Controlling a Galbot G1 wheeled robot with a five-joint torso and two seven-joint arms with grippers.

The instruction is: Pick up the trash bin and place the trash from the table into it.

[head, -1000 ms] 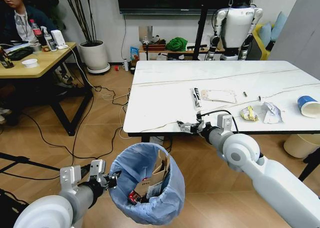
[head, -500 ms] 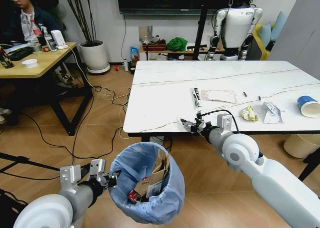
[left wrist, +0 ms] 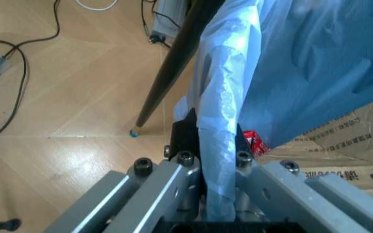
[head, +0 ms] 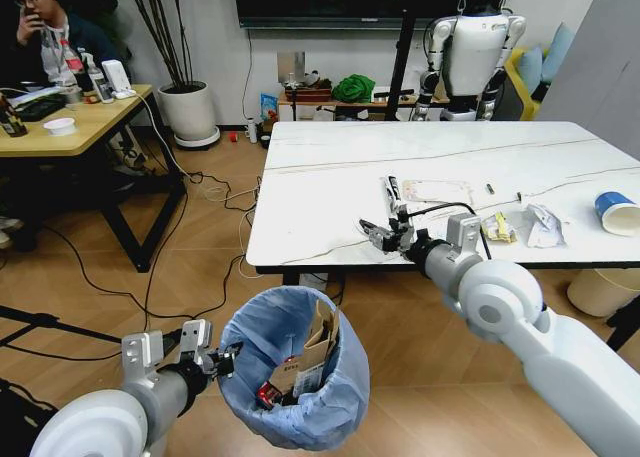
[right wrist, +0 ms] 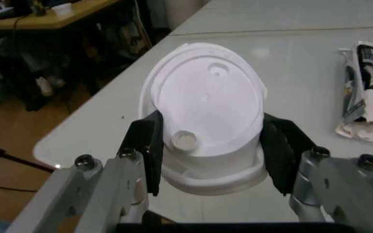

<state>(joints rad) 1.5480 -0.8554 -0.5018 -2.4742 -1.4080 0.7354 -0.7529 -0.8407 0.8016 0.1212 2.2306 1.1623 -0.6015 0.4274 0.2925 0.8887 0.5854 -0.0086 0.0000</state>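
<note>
The trash bin, lined with a light-blue bag, hangs off the floor in front of the table. My left gripper is shut on its rim; the left wrist view shows the bag pinched between the fingers. Brown cardboard and a red wrapper lie inside. My right gripper is over the table's front edge, shut on a white plastic cup lid. On the marble top lie a black-and-white wrapper, a clear packet, a yellowish wrapper, crumpled white paper and a blue-and-white cup.
A wooden desk with a person seated stands at the left, a potted plant behind it. Cables trail over the wooden floor. Another robot stands beyond the table. A cream bin sits under the table's right end.
My right gripper has lifted up off the table with the white lid in it. The left arm and the bin have stayed put.
</note>
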